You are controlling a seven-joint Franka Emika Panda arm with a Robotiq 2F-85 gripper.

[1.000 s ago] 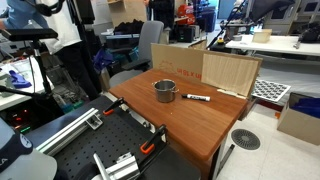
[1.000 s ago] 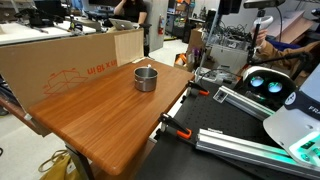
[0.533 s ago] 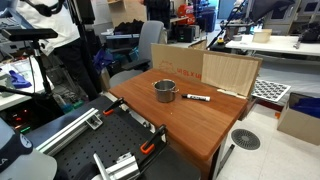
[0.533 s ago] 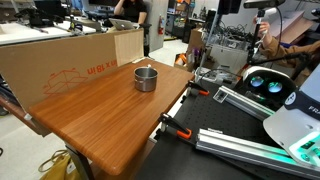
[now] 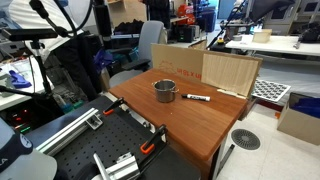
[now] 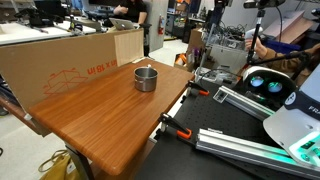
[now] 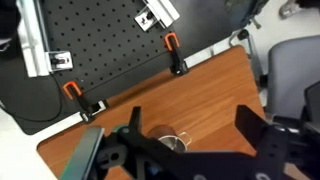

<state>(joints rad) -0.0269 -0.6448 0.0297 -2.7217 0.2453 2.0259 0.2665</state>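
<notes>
Gripper (image 7: 190, 150) hangs wide open, nothing in it, above the wooden table (image 5: 200, 125); the metal pot (image 5: 165, 90) stands near the cardboard wall (image 5: 230, 72), a marker (image 5: 197, 98) just beside it

Red lettering and a red outline drawing stand on the side of the cardboard box (image 6: 70, 68) behind the tabletop (image 6: 105, 115); the letters are too blurred to read.

Jaws wide apart, holding nothing, facing down.
</notes>
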